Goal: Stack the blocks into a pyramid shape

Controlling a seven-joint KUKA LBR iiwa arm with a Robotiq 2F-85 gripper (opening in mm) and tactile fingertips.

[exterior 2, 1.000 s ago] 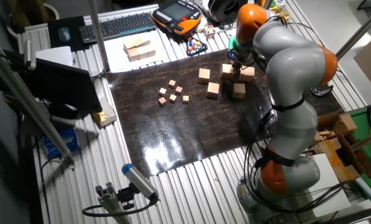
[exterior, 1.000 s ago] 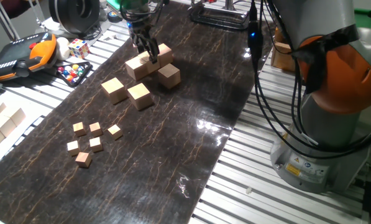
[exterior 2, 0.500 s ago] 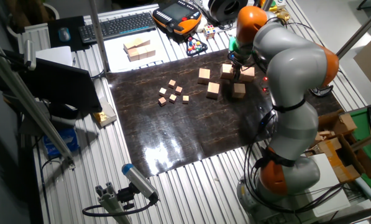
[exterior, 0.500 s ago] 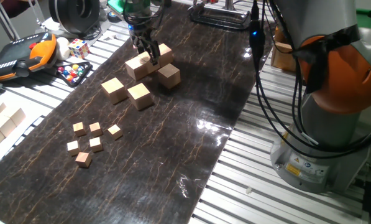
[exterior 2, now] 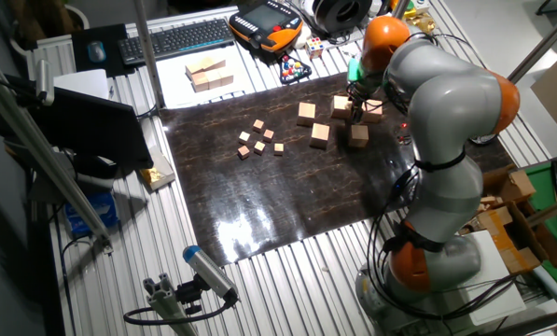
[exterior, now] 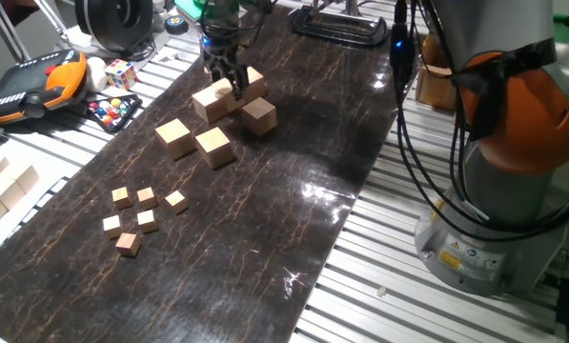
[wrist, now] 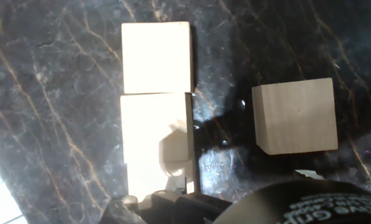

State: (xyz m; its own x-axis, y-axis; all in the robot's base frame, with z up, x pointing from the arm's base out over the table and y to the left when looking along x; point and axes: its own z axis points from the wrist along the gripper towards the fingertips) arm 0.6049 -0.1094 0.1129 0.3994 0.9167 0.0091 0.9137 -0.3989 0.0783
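Six light-tan blocks show on the dark mat. Three stand close together (exterior: 213, 102) (exterior: 251, 81) in a row, a fourth (exterior: 259, 115) is just in front, and two more (exterior: 174, 137) (exterior: 214, 146) lie apart nearer the small cubes. My gripper (exterior: 229, 86) hangs just above the row of three with its fingers spread and nothing between them. It also shows in the other fixed view (exterior 2: 356, 113). The hand view shows the touching three (wrist: 157, 57) (wrist: 155, 134) and the fourth block (wrist: 295, 116) apart to the right.
Six small wooden cubes (exterior: 141, 217) lie at the near left of the mat. A multicoloured puzzle cube (exterior: 120, 73), an orange pendant (exterior: 36, 84) and more wooden blocks (exterior: 3, 195) sit off the mat to the left. A black clamp (exterior: 336, 24) lies at the far end. The robot base (exterior: 513, 152) stands to the right.
My gripper has come down slightly, and the arm has swung a bit. The blocks have not moved.
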